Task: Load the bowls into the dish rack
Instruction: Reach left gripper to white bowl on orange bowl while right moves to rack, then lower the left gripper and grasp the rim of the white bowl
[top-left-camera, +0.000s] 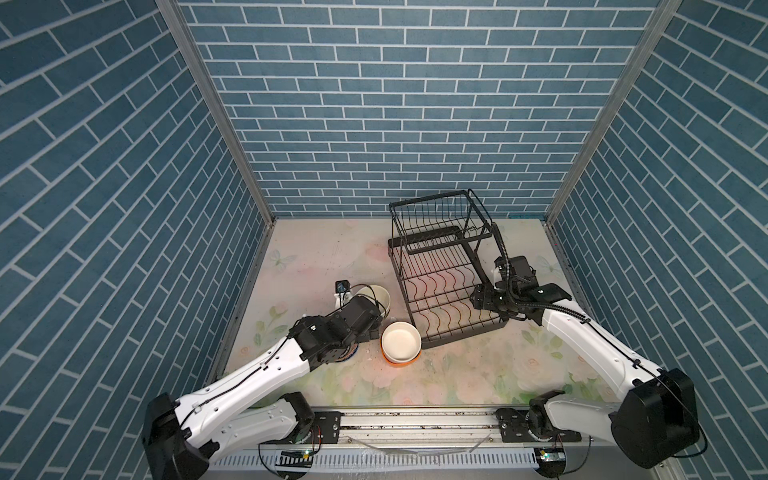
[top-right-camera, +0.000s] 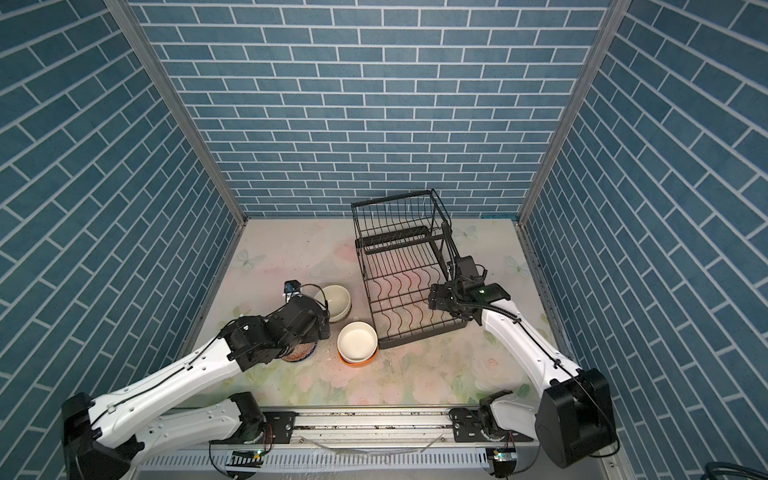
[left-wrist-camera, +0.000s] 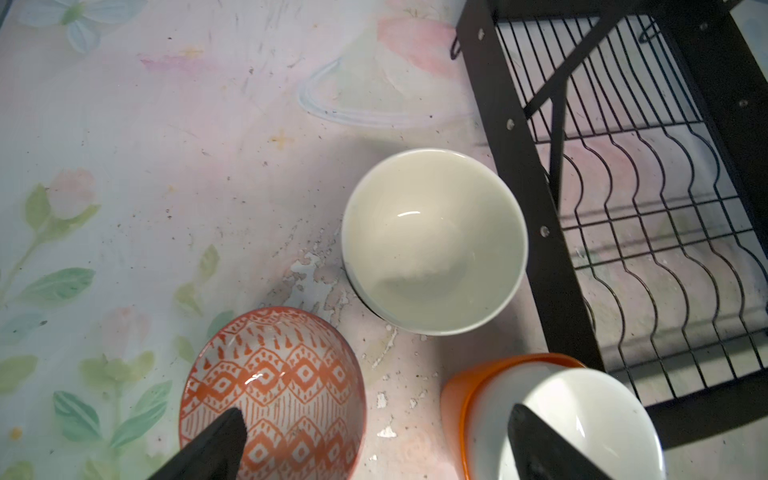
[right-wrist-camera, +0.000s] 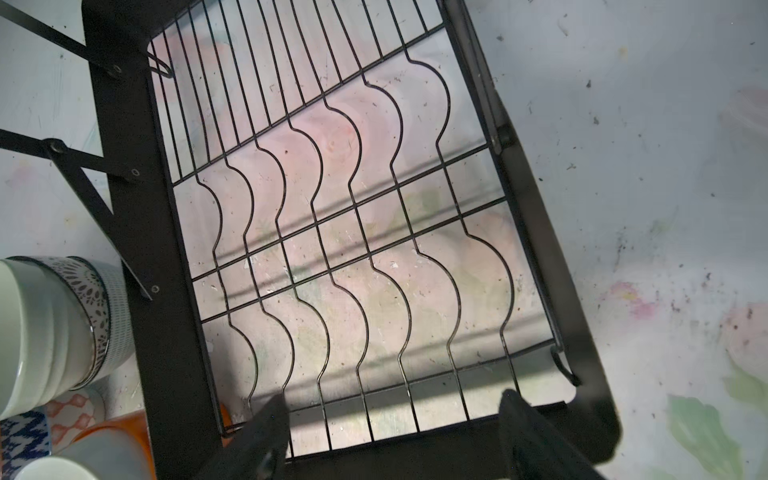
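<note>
The black wire dish rack (top-left-camera: 461, 333) (top-right-camera: 424, 334) stands right of centre with no bowl in it. Left of it sit a cream bowl (top-left-camera: 376, 297) (left-wrist-camera: 434, 241), a white bowl (top-left-camera: 401, 340) (left-wrist-camera: 582, 419) nested in an orange one (left-wrist-camera: 457, 399), and an orange-patterned bowl (left-wrist-camera: 274, 386). My left gripper (left-wrist-camera: 376, 419) hangs open above them, one finger over the patterned bowl, the other over the white bowl. My right gripper (right-wrist-camera: 392, 409) (top-left-camera: 478, 299) is open above the rack's wavy base wires (right-wrist-camera: 353, 249), with nothing between its fingers.
In the right wrist view, the cream bowl tops a stack with a dark-patterned bowl (right-wrist-camera: 99, 307), and a blue-patterned bowl (right-wrist-camera: 20, 440) lies nearby. The rack's raised basket (top-left-camera: 436, 216) stands at the far end. Brick-patterned walls enclose the floral table (top-left-camera: 478, 374).
</note>
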